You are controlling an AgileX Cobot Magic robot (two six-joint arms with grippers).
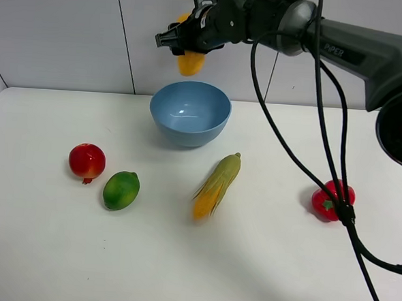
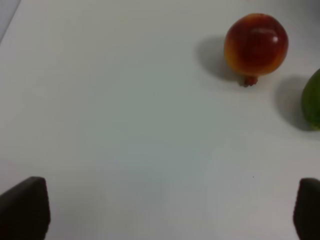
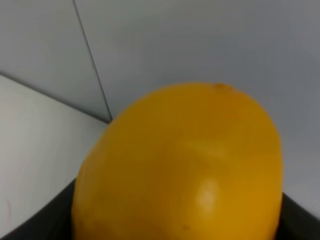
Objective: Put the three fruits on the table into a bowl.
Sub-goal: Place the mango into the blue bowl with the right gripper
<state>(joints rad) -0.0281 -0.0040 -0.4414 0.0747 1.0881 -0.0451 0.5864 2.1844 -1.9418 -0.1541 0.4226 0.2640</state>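
1. The right gripper (image 1: 183, 46) is clamped on the mango (image 1: 191, 62), which hangs in the air, clear of the bench (image 1: 38, 250).
2. In the high view the mango shows just above the far rim of the bowl (image 1: 188, 133) and does not touch it. I cannot tell whether it is squarely over the opening.
3. The mango (image 3: 180, 165) fills most of the right wrist view, with dark gripper edges at both lower corners and a grey wall behind.
4. The bowl stands upright on the bench, towards the back and near the middle.
5. The pomegranate (image 1: 87, 161) rests on the bench to the front left of the bowl. The lime (image 1: 121, 190) lies just beside it, nearer the front edge, and the two do not touch.
6. The left gripper (image 2: 165, 215) is spread wide, with only bare bench between its dark fingertips (image 2: 25, 207). Ahead of it lie the pomegranate (image 2: 256, 45) and one edge of the lime (image 2: 312, 100). The high view does not show this gripper.
7. The corn (image 1: 217, 185) lies slantwise in front of the bowl.
8. The pepper (image 1: 331, 199) sits well off to the right, partly behind black cables (image 1: 323, 165).
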